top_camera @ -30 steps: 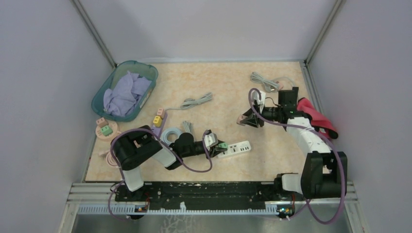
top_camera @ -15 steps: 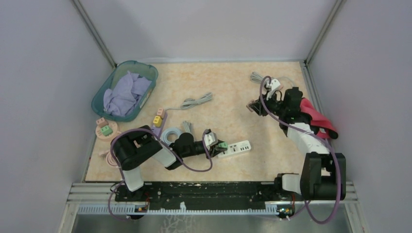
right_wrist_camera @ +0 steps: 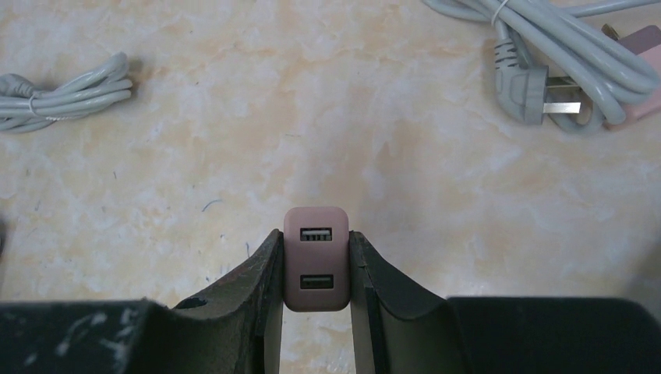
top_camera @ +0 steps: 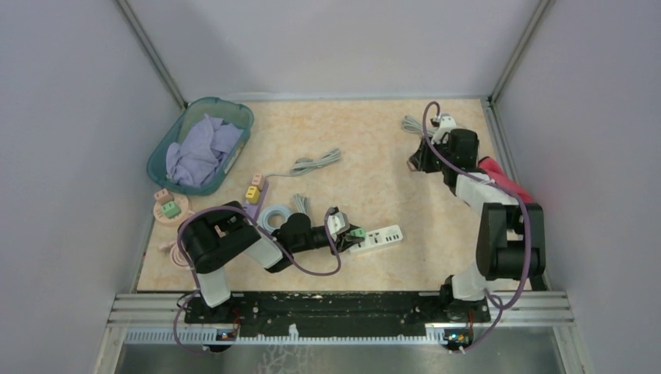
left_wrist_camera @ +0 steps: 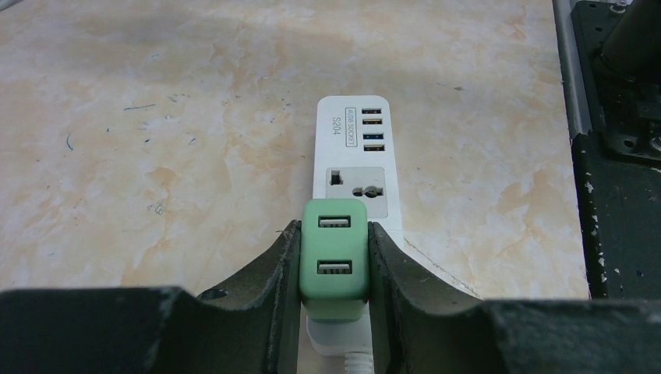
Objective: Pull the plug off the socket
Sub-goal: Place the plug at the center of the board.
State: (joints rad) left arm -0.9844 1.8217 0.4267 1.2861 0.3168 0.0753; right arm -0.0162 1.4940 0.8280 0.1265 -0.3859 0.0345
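Note:
A white socket strip lies on the table near the front middle. A green two-port plug sits on its near end. My left gripper is shut on the green plug, one finger on each side. At the back right, my right gripper is shut on a pink two-port plug and holds it over bare table, away from the strip.
A teal basket of purple cloth stands back left. Grey cable bundles lie mid-table and back right. A red cloth lies at the right wall. A tape roll and small adapters lie left of the strip.
My right arm has swung from mid-table toward the back right corner, carrying the pink plug. The left arm, green plug and strip have not moved.

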